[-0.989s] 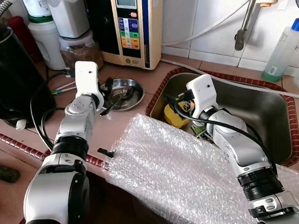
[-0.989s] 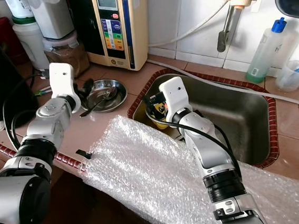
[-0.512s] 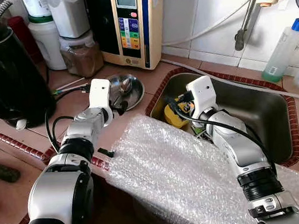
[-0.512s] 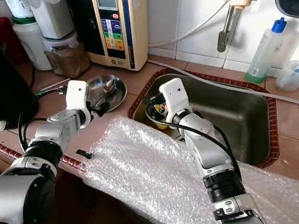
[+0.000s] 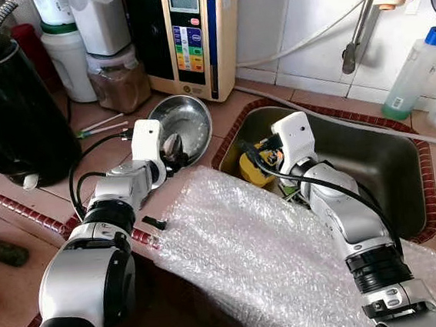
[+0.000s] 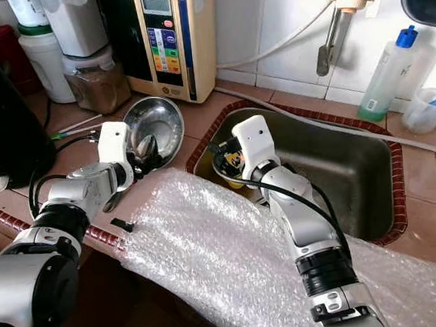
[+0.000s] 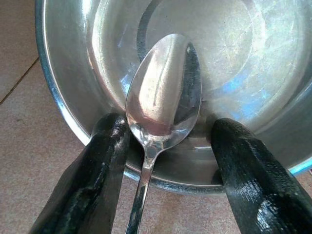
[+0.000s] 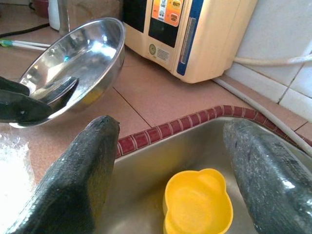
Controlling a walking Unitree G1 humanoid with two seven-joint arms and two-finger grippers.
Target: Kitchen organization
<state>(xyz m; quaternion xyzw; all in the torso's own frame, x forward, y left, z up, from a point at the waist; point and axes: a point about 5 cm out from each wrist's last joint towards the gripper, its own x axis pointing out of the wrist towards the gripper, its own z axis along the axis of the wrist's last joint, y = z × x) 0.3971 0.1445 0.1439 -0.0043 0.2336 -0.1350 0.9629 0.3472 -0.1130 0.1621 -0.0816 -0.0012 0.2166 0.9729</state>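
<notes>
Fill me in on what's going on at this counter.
The left gripper is at the near rim of a steel bowl on the tiled counter, and the bowl is tipped up on edge. A spoon lies inside it, between the open fingers. The right gripper hangs open over the sink, above a yellow cup. Bubble wrap drapes over the counter's front edge.

We saw bright, even daylight and sharp head views. Glare flashed off the steel bowl (image 5: pixel 182 120) and white wall tiles (image 5: pixel 308 16). In the wrist views, the near black fingers (image 8: pixel 73 185) were soft, out of focus.
</notes>
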